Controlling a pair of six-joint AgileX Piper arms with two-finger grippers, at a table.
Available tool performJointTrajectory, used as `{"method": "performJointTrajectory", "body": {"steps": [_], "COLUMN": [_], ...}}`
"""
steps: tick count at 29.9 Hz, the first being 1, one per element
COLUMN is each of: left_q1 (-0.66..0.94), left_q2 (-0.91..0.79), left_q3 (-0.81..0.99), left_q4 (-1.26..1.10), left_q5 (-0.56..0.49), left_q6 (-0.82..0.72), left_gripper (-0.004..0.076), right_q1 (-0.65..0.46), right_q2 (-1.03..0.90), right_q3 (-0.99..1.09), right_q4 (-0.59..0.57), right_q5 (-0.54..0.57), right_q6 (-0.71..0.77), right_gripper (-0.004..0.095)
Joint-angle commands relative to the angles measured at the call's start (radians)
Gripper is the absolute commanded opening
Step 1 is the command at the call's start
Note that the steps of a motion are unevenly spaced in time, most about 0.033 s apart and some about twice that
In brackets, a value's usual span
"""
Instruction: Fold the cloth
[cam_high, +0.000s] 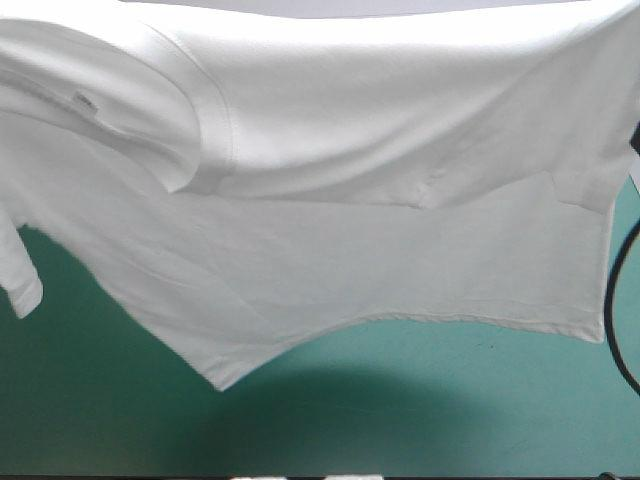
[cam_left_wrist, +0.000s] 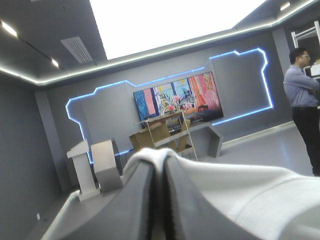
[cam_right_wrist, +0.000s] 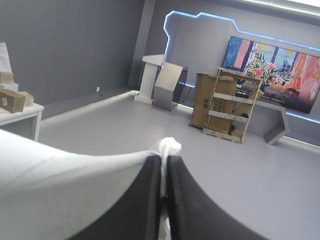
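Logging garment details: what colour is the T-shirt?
The T-shirt is plain white; clearest in the high view.

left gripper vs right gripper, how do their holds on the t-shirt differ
The left gripper has the T-shirt capping its tips, with a stitched seam in the cloth beside it. The right gripper leaves a small tuft poking past its tips, with plain cloth beside it. Both are shut on the lifted T-shirt.

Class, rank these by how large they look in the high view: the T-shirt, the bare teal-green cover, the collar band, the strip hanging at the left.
Largest: the T-shirt, lifted nearer the camera.
Next: the teal-green cover.
Then the collar band, and the hanging strip smallest.
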Motion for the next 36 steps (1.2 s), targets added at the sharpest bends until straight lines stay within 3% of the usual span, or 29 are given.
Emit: {"method": "performJointTrajectory", "body": {"steps": [1, 6, 11, 16, 23, 28, 36], "left_q1": [-0.003, -0.003, -0.003, -0.003, -0.003, -0.003, -0.005], "left_q2": [-0.003, -0.023, -0.041, -0.039, -0.039, 0.014, 0.258], "left_q3": [-0.073, -0.143, -0.138, 0.042, 0.412, 0.645, 0.754], "left_q4": [-0.01, -0.01, -0.006, -0.001, -0.006, -0.026, -0.253], "left_q5": [-0.078, -0.046, 0.057, 0.038, -0.124, -0.272, -0.385], "left_q6": [-0.012, -0.012, -0.026, -0.049, -0.006, 0.048, 0.251], "left_gripper": [0.0019, 0.0019, 0.0019, 0.0019, 0.0019, 0.0019, 0.0019], "right_q1": [-0.003, -0.003, -0.003, -0.003, -0.003, -0.003, -0.048], "right_q2": [-0.021, -0.065, -0.09, -0.096, -0.096, -0.07, 0.137], "right_q3": [-0.048, -0.045, -0.028, 0.137, 0.447, 0.641, 0.751], "right_q4": [0.033, 0.087, 0.159, 0.161, 0.137, -0.018, -0.067], "right_q5": [-0.045, 0.043, 0.08, 0.099, -0.064, -0.197, -0.356], "right_q6": [-0.017, -0.051, -0.05, -0.029, -0.018, 0.072, 0.098], "right_gripper": [-0.0017, 0.0004, 0.0005, 0.0005, 0.0004, 0.0003, -0.0017]}}
